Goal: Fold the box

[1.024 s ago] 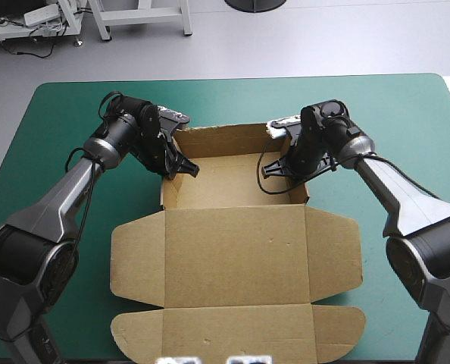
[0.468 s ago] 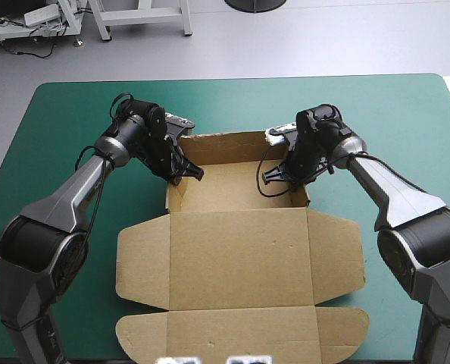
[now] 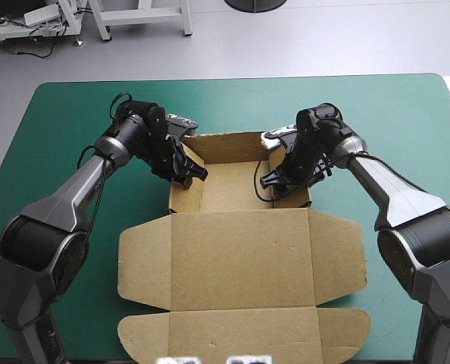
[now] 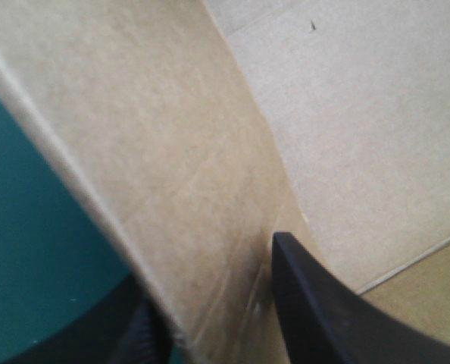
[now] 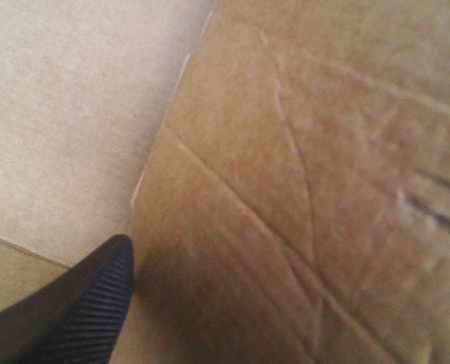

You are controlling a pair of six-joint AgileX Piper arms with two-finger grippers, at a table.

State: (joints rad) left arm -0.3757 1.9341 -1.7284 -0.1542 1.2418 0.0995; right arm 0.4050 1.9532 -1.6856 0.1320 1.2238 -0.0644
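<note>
- High view: the brown cut-board box point(image 3: 225, 145) lies at mid-table on the teal-green table cover point(image 3: 66, 121). Its far part is raised into an open tray, and its broad lid point(image 3: 240, 262) is spread flat toward the near edge.
- High view: the left gripper point(image 3: 193, 173) is set at the tray's left side wall point(image 3: 181, 199), and the right gripper point(image 3: 276, 180) at the right side wall point(image 3: 299, 199). Both walls appear to lean inward over the tray floor.
- The step in hand is judged to be the raising and tucking of the two side walls, with the lid not yet dealt with. The next move is judged to call for both walls to be turned over evenly and pressed home along their creases, so that the tray is not skewed or dragged across the cover.
- Left wrist view: the left side wall lies between the two black fingers. One finger point(image 4: 316, 303) is placed inside the tray and the other point(image 4: 138, 337) outside, over the cover. They are being drawn apart, with only the board between them. The paler tray floor is seen ahead.
- Right wrist view: the picture is mostly filled by the creased right side wall, close ahead, with the tray floor beside it. Whether this gripper is clamped on the wall or merely set against it cannot be told.
</note>
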